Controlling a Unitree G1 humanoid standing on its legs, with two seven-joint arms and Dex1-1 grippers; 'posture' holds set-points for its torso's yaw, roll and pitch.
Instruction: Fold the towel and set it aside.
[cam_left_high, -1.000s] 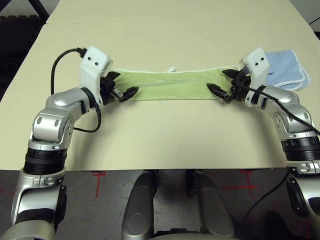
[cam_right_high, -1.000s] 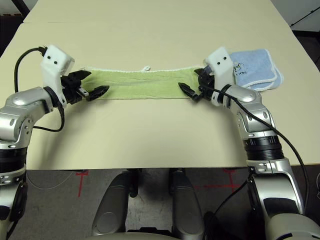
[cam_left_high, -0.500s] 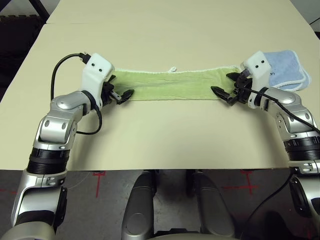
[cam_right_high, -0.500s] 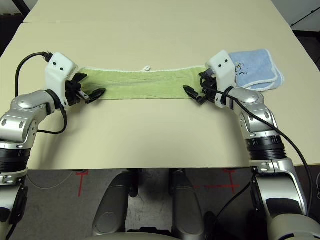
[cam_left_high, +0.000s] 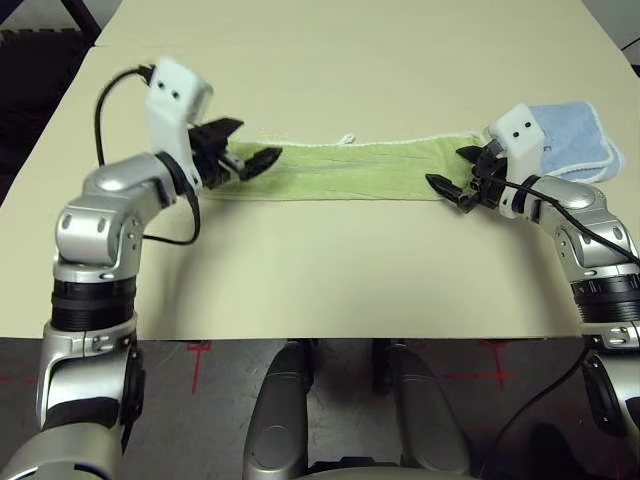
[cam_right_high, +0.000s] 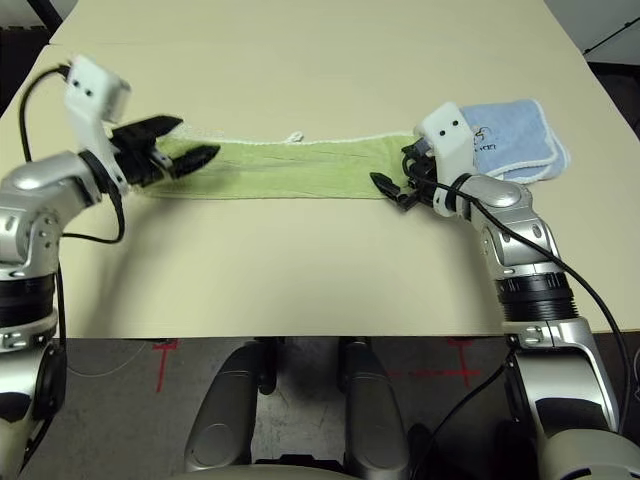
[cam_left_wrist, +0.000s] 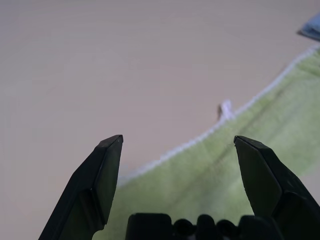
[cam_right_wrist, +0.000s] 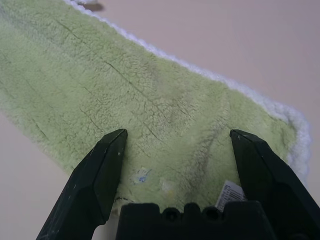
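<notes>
Towel: lay as a long folded strip across the table, white-stitched far edge and small loop facing away from the robot.
Left gripper: spread wide, held nothing, raised over the strip's left end.
Right gripper: spread wide, empty, low over the right end.
Blue towel: just beyond the right end.
Room: bare tabletop on the near and far sides.

folded light blue towel on beige table, far right.
</notes>
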